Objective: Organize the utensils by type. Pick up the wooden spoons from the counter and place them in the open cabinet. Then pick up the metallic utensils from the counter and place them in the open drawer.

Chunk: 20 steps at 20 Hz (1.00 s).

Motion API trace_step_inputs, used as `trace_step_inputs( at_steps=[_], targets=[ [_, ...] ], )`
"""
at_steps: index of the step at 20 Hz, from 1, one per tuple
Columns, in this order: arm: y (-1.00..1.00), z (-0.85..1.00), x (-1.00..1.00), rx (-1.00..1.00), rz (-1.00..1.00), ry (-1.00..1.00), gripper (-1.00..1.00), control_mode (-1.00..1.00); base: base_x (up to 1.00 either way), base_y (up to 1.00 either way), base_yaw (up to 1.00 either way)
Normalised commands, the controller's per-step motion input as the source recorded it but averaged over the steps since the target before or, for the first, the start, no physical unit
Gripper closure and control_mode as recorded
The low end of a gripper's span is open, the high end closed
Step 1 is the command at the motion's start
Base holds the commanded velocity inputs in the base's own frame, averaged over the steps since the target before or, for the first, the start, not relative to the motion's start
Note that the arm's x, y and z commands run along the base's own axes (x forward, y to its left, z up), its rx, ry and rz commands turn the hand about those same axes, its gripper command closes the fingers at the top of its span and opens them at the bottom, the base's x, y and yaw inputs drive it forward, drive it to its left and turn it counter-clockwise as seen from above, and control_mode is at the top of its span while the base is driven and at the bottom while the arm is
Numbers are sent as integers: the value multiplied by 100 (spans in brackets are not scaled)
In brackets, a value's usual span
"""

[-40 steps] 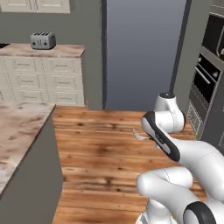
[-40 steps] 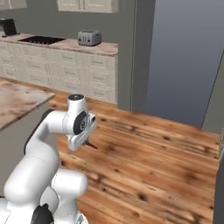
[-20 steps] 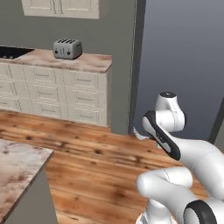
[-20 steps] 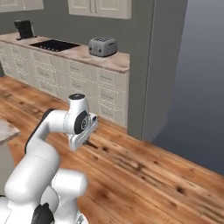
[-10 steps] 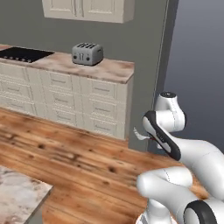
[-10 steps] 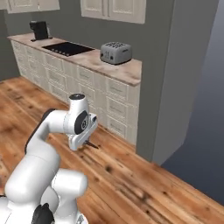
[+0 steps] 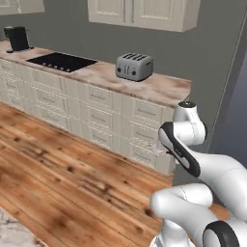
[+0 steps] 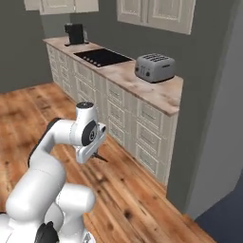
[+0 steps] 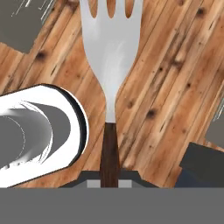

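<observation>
Fork run: carrying a metal one to the drawer

My fingers (image 9: 109, 173) pinch the fork (image 9: 110, 65) by its dark handle over wood floor; next I need to find that open drawer.

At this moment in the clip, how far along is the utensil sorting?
In hand: the tool is shut on a fork with a silvery head and dark handle, carried over the wooden floor. Left: placing it in the drawer. The open cabinet, open drawer and other utensils are out of sight, so what is already done can't be judged.

Grey toaster (image 8: 155, 67) on the counter (image 8: 163, 95)
</observation>
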Motion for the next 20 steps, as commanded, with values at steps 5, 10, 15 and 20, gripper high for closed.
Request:
trace_step_inputs(
  at_steps=[5,10,15,20],
  targets=[
    [0,0,0,0,0,0,100,100,100,0,39],
    [0,0,0,0,0,0,100,100,100,0,39],
    [0,0,0,0,0,0,100,100,100,5,37],
    [0,0,0,0,0,0,100,100,100,15,30]
  ],
)
